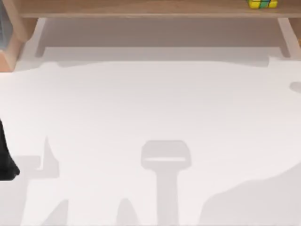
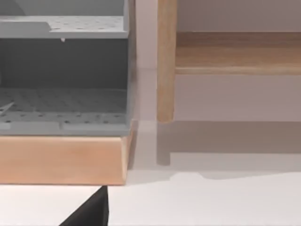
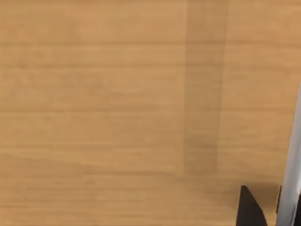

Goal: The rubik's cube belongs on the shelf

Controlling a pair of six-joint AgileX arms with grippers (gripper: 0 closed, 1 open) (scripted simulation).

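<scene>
Rubik's cube (image 1: 263, 4) was cut off by the top edge, only its lower rows visible. Shelf (image 1: 141, 8) ran past the right side only. Left arm (image 1: 6, 157) was cropped at the left edge.

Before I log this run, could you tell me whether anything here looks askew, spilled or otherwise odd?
Nothing stands out. The rubik's cube sits on the shelf board near its right end, level and intact. The white table shows only shadows, nothing spilled.
</scene>
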